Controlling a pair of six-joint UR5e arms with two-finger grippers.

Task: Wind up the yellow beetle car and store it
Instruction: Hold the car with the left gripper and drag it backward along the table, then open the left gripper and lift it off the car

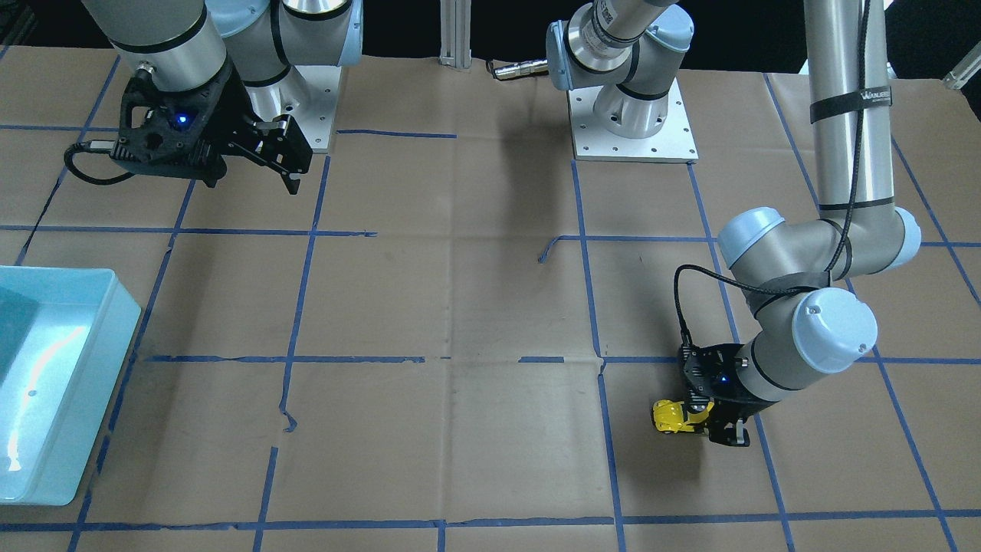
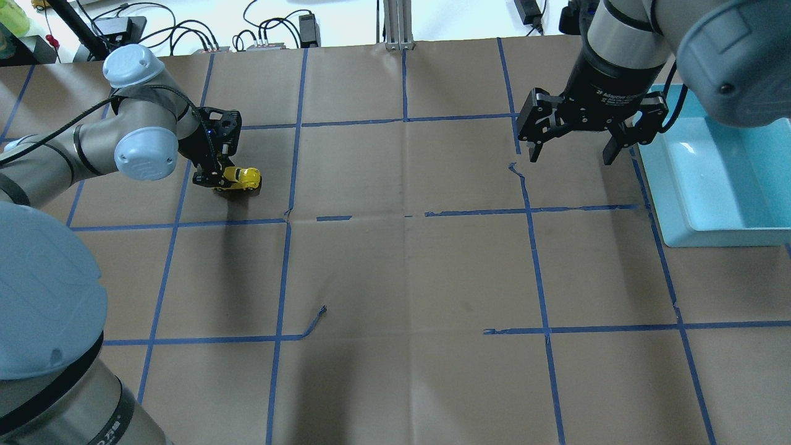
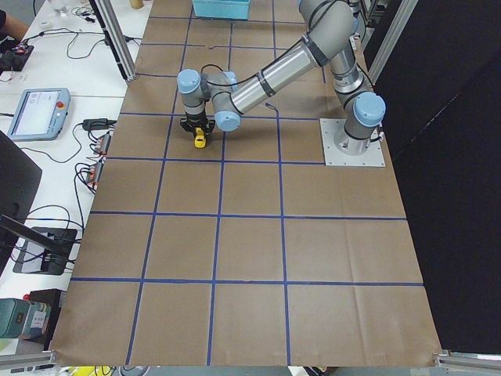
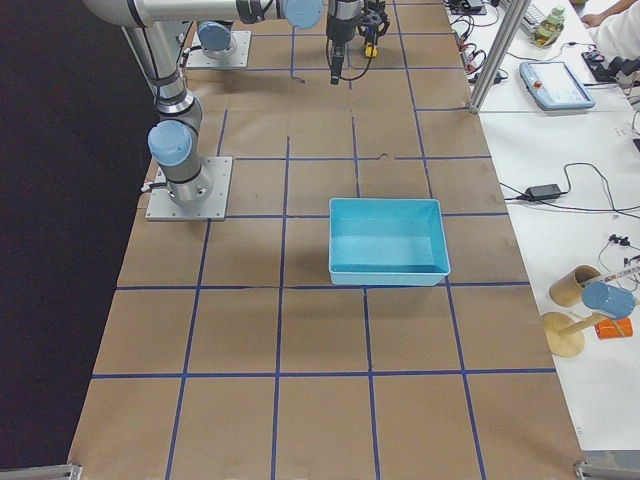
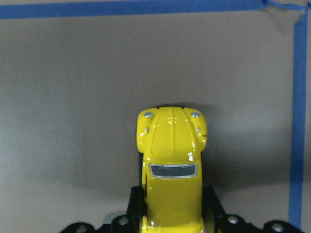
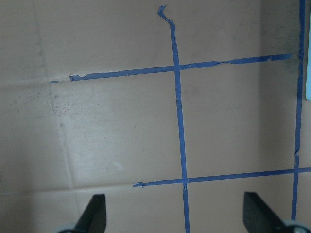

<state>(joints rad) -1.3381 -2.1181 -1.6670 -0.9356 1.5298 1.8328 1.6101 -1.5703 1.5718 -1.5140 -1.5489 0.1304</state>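
Note:
The yellow beetle car [image 2: 242,177] sits low at the brown paper table, held at its rear by my left gripper [image 2: 217,179], which is shut on it. In the front-facing view the car [image 1: 674,416] sticks out from the left gripper [image 1: 709,422]. In the left wrist view the car [image 5: 171,165] points away from the camera, a black finger [image 5: 212,206] on each flank. My right gripper [image 2: 570,151] is open and empty, hanging above the table beside the blue bin [image 2: 723,179]. Its fingertips [image 6: 95,213] show wide apart in the right wrist view.
The light blue bin [image 1: 54,383] stands on the table on my right side and looks empty [image 4: 388,240]. Blue tape lines [image 2: 290,216] grid the brown paper. The arm bases [image 1: 632,115] are bolted at the table's robot side. Cables and devices lie beyond the far edge [image 2: 266,31].

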